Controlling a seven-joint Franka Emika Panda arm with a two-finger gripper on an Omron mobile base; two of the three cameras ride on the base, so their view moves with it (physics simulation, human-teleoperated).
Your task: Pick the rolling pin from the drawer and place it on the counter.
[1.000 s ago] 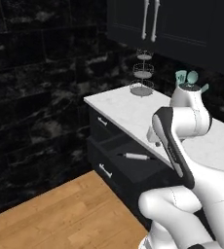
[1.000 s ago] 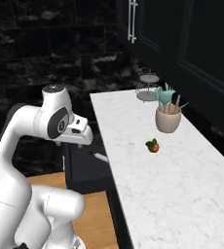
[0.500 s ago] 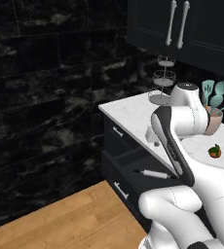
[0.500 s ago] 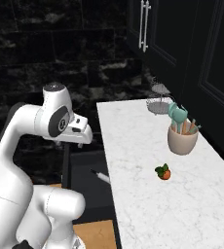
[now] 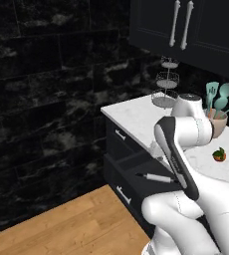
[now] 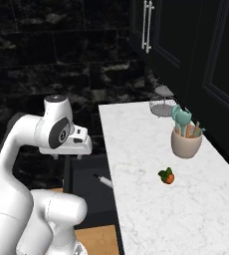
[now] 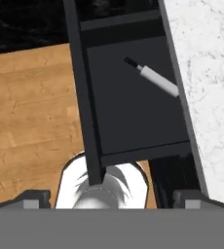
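White rolling pin [image 7: 156, 80] lies against the open drawer's [image 7: 133, 121] counter-side wall; tool [image 7: 111, 198] fingers spread wide above.

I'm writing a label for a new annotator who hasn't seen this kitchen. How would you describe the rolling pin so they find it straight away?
Start at the long white marble counter topping black cabinets, then drop to the open black box drawer beneath its edge. Lying alone on the drawer's dark floor is the rolling pin: a slim white cylinder with a thin dark handle showing. The teal spatulas stand in a beige pot on the counter instead.
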